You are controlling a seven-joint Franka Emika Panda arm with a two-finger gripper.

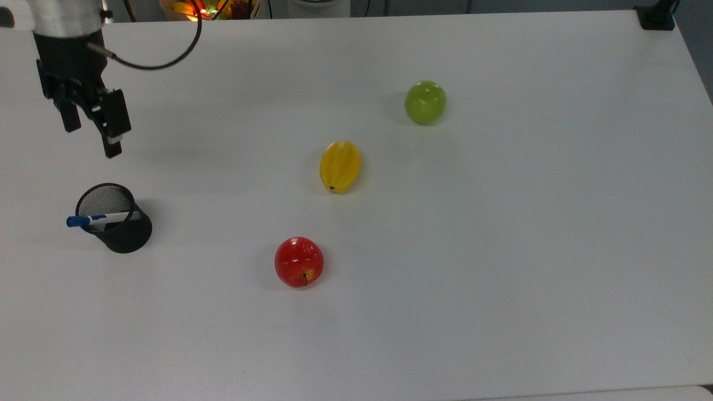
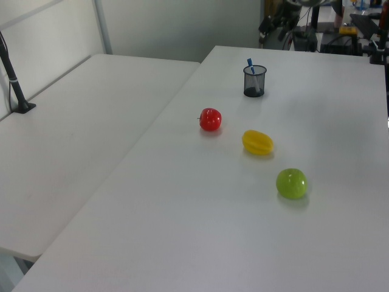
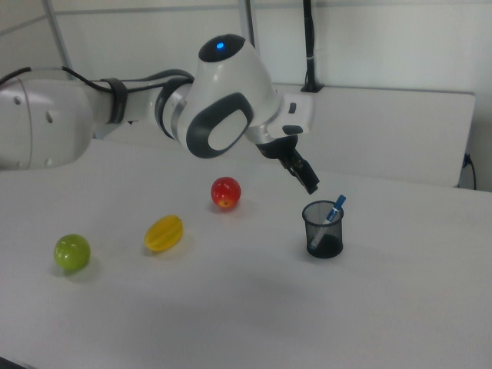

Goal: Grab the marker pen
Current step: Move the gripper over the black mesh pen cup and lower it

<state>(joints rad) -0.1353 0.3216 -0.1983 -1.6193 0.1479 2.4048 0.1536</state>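
**Hand open above the bench, marker pen in the cup**

Marker pen (image 1: pixel 100 218) standing tilted in a black mesh cup (image 1: pixel 118 223), blue cap poking out over the rim toward the top view's left. In the right view, same marker pen (image 3: pixel 330 216) leaning toward the right view's right inside the cup (image 3: pixel 323 230). In the left view, cup (image 2: pixel 254 81) near the far end of the white bench (image 1: pixel 501 250), pen (image 2: pixel 251 68) sticking up from it.

Hand (image 1: pixel 90 133) hanging above the bench at the top view's upper left, apart from the cup, fingers (image 1: pixel 112 146) spread with a clear gap and gripping nothing. In the right view, hand (image 3: pixel 304 176) just up and toward the right view's left of the cup's rim, not touching it.

Red apple (image 1: pixel 299 262), yellow star fruit (image 1: pixel 340 166) and green apple (image 1: pixel 425 102) lying in a diagonal row across the bench, well apart from the cup. Black cable (image 1: pixel 167 58) curving off the wrist.
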